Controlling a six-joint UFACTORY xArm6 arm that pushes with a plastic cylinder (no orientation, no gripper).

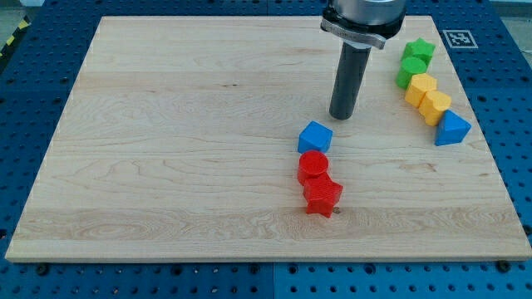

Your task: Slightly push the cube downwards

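The arm carries no pincer at all, only a dark rod, so there is nothing to open or close; its tip [342,116] rests on the wooden board [166,149], in the upper right part of the view.

The blue cube [315,137], the task's thing, lies just below the tip and a little to its left, near but apparently not touching. That placement looks deliberate: with the tip on the cube's upper side, a short stroke toward the view's bottom would nudge it downward.

Directly below the cube, farther from the tip, sit a red cylinder [313,167] and a red star [322,196], the cylinder close against the cube's lower edge. A push would likely shove them too, which is probably why only a slight move is asked.

To the tip's right, well apart, runs a slanting row: a green star [419,51], a green block [409,72], two yellow blocks [428,97], and a blue triangular block [451,129].
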